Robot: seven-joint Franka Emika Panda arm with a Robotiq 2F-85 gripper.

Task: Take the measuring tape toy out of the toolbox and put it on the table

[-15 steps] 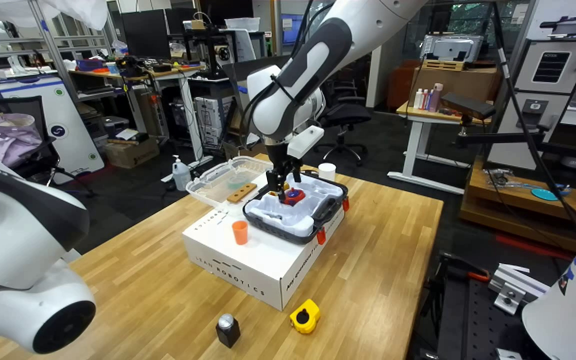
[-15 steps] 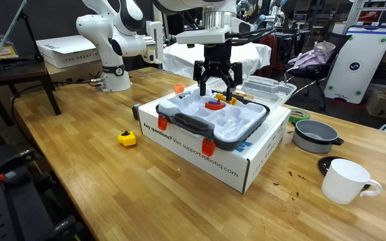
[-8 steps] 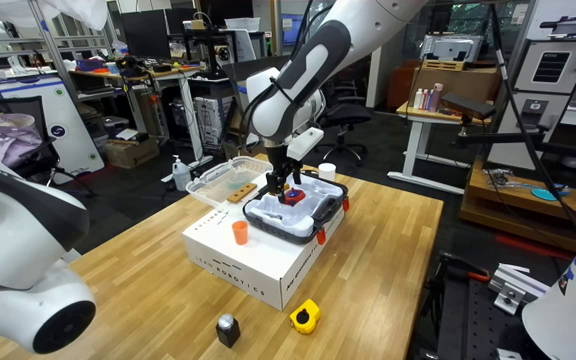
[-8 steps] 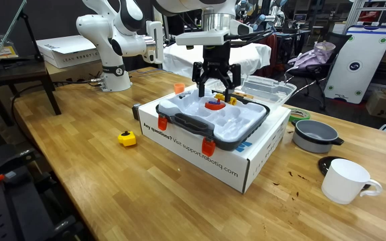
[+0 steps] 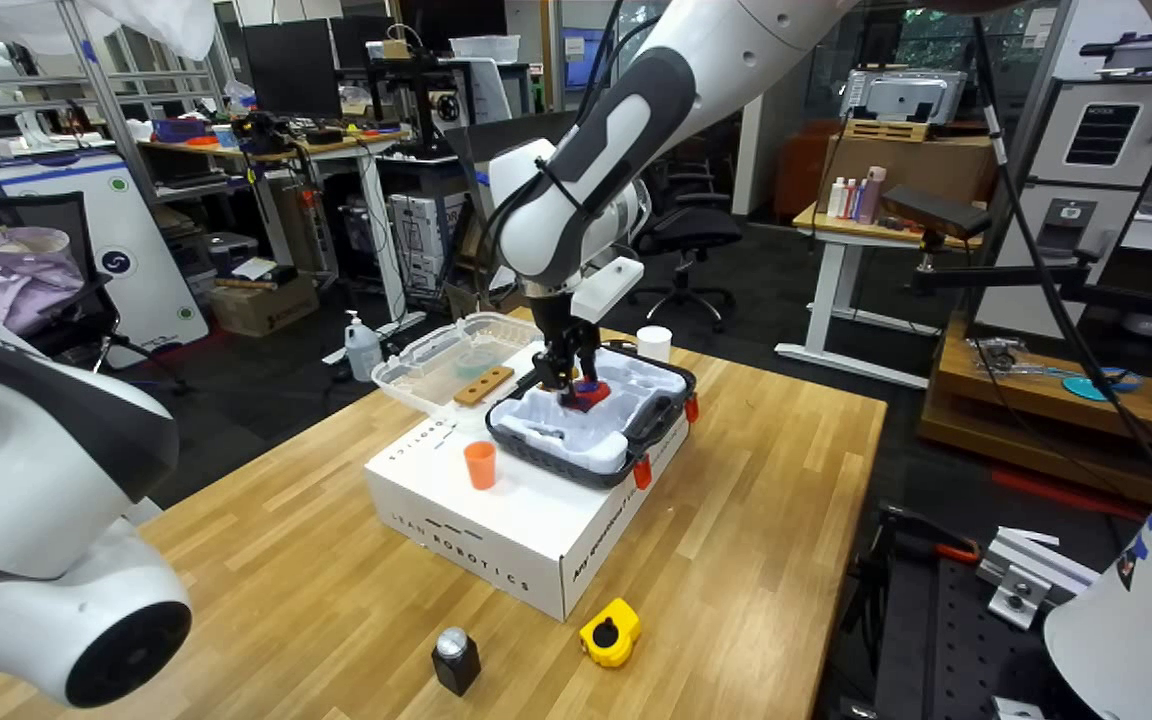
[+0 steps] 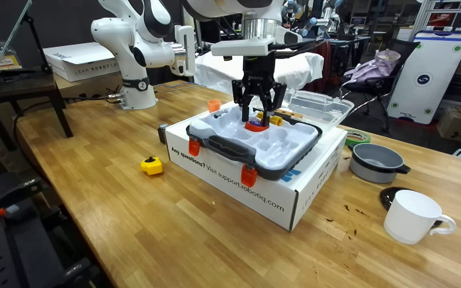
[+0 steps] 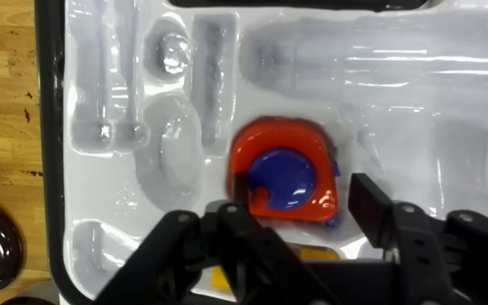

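Lying in the toolbox (image 6: 250,138): measuring tape toy (image 7: 284,173), glossy red-orange, rounded-square, its round blue face notched with red; small blue tabs are seen at its edge. Over the toolbox, the gripper (image 6: 255,121) is seen with jaws spread astride the toy, a gap left on one side.

I see the chunky, roughly square red-orange plastic measuring tape toy (image 7: 286,176) face up, a round blue disc on its top, its lower-left edge partly hidden in my wrist view. It lies near the middle of the small dark-shelled toolbox (image 6: 278,144) with glossy whitish moulded tray and orange latches; I can't tell whether it fills a hollow. The toolbox stands open, raised above the large light-wood desk (image 6: 166,224).
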